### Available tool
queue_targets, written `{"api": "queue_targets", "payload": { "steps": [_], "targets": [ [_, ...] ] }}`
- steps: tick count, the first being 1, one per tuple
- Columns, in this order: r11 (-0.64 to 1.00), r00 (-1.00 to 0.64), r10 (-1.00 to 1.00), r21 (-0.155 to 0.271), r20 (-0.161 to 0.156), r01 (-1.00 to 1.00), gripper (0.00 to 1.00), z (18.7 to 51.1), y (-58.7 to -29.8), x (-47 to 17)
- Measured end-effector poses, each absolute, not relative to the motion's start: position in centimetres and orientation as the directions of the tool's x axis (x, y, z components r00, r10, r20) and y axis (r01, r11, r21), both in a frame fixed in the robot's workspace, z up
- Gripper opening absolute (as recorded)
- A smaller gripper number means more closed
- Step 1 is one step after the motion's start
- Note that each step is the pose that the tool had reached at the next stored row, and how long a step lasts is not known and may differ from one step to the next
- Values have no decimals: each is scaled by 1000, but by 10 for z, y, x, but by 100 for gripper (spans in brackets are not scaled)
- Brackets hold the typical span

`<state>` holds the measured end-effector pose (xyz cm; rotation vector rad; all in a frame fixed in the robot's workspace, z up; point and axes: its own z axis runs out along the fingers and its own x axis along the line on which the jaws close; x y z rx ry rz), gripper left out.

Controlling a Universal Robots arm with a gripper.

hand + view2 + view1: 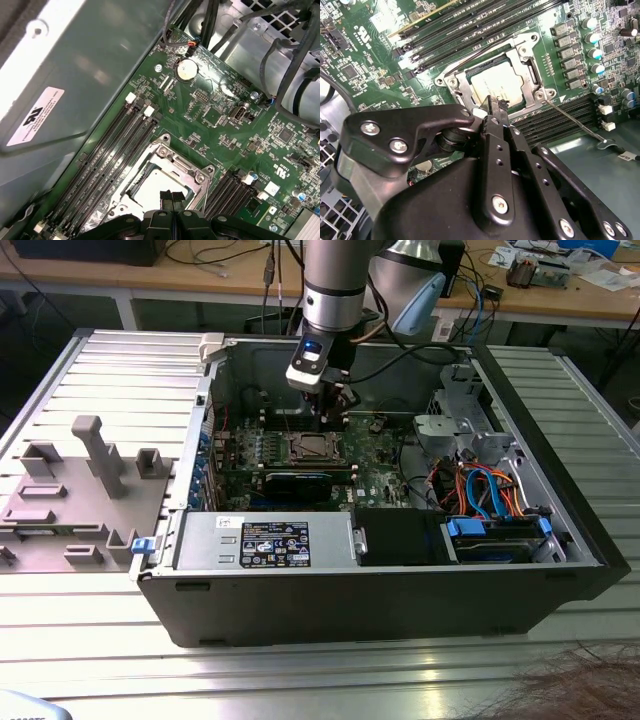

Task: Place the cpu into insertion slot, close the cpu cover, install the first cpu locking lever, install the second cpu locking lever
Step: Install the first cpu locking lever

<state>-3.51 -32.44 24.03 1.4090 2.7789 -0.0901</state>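
Since the flat silvery-grey square cpu (501, 88) is already seated in the dark metal-rimmed insertion slot (134, 186), with the thin silvery metal cpu cover (462, 93) frame laid around it, the black gripper (494, 103) is poised above the cover's edge, its fingers (165, 197) pressed together on nothing. Approach is hemmed by long black memory slots (470, 30) and a thin wire locking lever (575, 122) jutting sideways
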Motion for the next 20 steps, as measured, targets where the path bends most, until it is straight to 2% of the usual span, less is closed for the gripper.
{"api": "queue_targets", "payload": {
  "steps": [20],
  "targets": [
    [638, -639, 767, -40, -48, 769, 11, 240, -324, -35]
  ]
}}
